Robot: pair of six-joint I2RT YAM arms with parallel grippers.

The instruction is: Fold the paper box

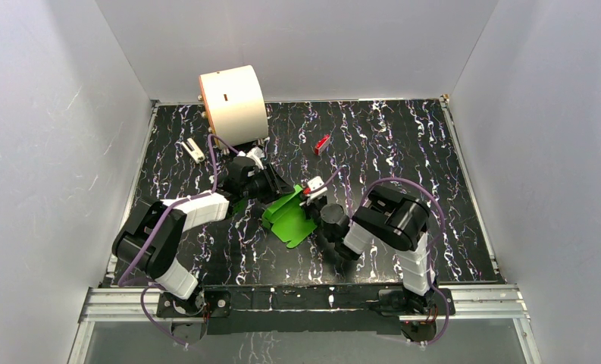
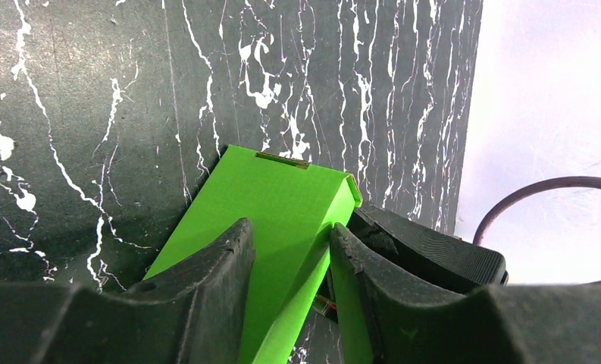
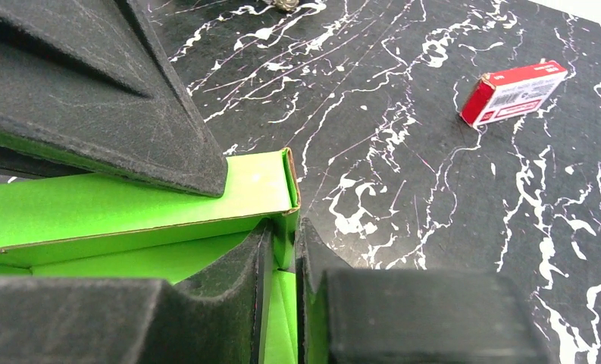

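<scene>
Seen from above: a bright green paper box of thin creased card (image 1: 289, 218) lies near the middle of the black marble-patterned table (image 1: 418, 152), just ahead of the two arm bases. The left gripper (image 1: 273, 188) meets it from 10 o'clock and the right gripper (image 1: 313, 199) from 2 o'clock. In the left wrist view, the left gripper (image 2: 289, 231) is half spread. Its fingers (image 2: 214, 280) sit astride the raised green panel (image 2: 282, 201), which runs on beneath one of them, so this looks like a hold-down and not a pinch. In the right wrist view, the right gripper (image 3: 283, 226) is pressed nearly together, pinching a thin upright end wall of the box (image 3: 130, 205). A small red rectangular block (image 3: 513, 91) lies well apart at 1 o'clock, and a large cream cylinder (image 1: 233, 102) stands at 11 o'clock. By this evidence the task is roughly midway: one long side is creased upright, while a flat flap at 6 o'clock remains unfolded and no end is closed.
</scene>
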